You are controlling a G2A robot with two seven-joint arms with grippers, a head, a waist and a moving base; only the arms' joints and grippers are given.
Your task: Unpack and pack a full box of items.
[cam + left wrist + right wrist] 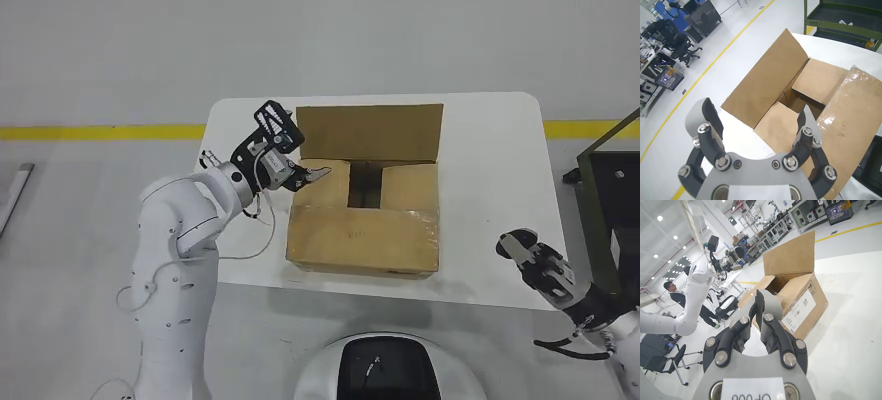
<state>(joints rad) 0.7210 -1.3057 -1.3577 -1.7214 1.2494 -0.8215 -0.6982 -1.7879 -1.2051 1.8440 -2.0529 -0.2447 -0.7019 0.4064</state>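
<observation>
A brown cardboard box (365, 240) stands in the middle of the white table (490, 160). Its far flap (764, 79) stands up open. The near flap (848, 106), glossy with tape, lies folded shut, and both side flaps are folded in. Between them a dark gap (365, 185) hides the contents. My left gripper (300, 145) (759, 115) hangs open over the box's left end, one finger above the left side flap (778, 121), the other outside the box. My right gripper (515, 243) (759, 296) is shut and empty, low over the table's right front edge, well apart from the box (800, 298).
A dark green rack (610, 200) (838, 17) stands close to the table's right side. Bare tabletop lies right of the box and in a strip along its left. A yellow floor line (100, 131) runs behind the table.
</observation>
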